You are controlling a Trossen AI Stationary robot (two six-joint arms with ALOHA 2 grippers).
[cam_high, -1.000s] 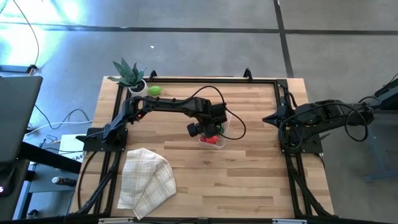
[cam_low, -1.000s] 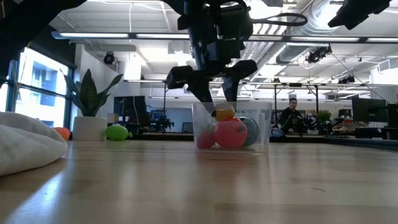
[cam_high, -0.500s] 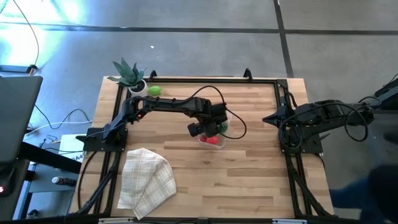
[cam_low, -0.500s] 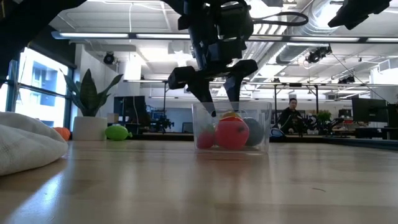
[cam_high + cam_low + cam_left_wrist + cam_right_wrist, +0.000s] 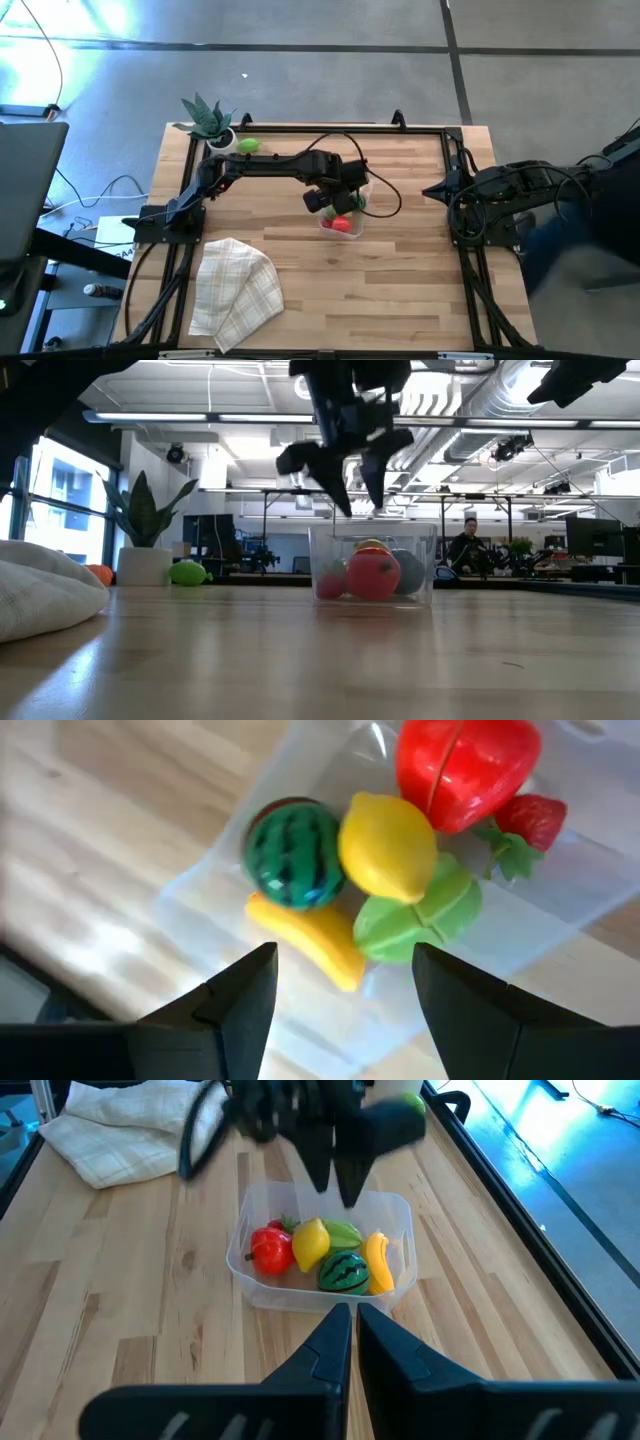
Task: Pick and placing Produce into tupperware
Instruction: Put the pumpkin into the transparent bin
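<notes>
Hovering just above the tupperware (image 5: 372,565) near the table's middle, the left gripper (image 5: 352,478) has its jaws partly apart and empty, so a drop-off looks finished. The clear tub holds the produce: a red pepper (image 5: 462,768), strawberry (image 5: 530,816), lemon (image 5: 388,844), light green piece (image 5: 420,913), watermelon (image 5: 293,854) and banana (image 5: 312,939), packed touching. Next, I judge, comes a reach to the far edge, where a light green fruit (image 5: 248,146) and an orange piece (image 5: 98,573) lie beside the potted plant (image 5: 208,121). The right gripper (image 5: 353,1330) waits shut at the right edge
</notes>
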